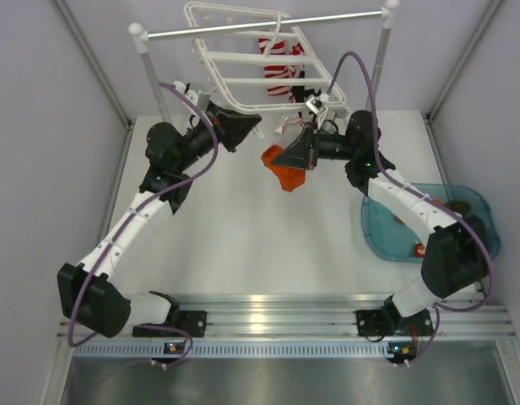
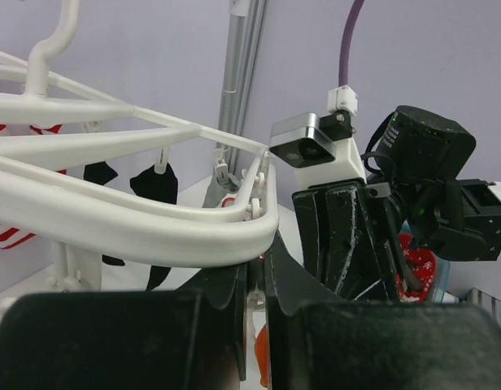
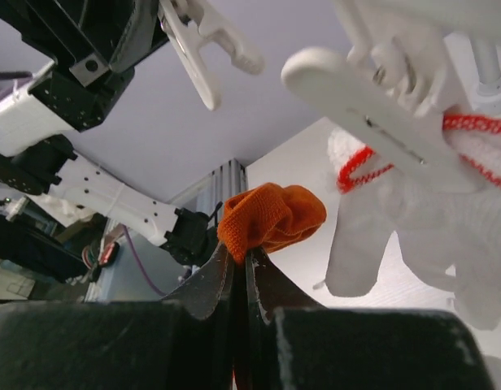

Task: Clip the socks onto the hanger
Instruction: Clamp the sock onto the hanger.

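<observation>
The white hanger [image 1: 243, 59] hangs from the rail with a red-and-white striped sock [image 1: 277, 72] clipped to it. My left gripper [image 1: 247, 126] is at its near left corner. In the left wrist view its jaws [image 2: 263, 260] are shut on a small white clip [image 2: 254, 294] just under the hanger's rim [image 2: 153, 231]; black socks [image 2: 157, 183] hang behind. My right gripper [image 1: 287, 156] is shut on an orange sock [image 1: 285, 175], held below the hanger's near edge. In the right wrist view the gripper [image 3: 246, 252] pinches the orange sock [image 3: 271, 219] under dangling clips [image 3: 206, 41].
The silver rail [image 1: 243, 29] on white posts stands at the back. A teal bin [image 1: 387, 236] with more socks sits at the right, under the right arm. A white sock with red trim [image 3: 381, 236] hangs close to the right of the orange sock. Walls close in on both sides.
</observation>
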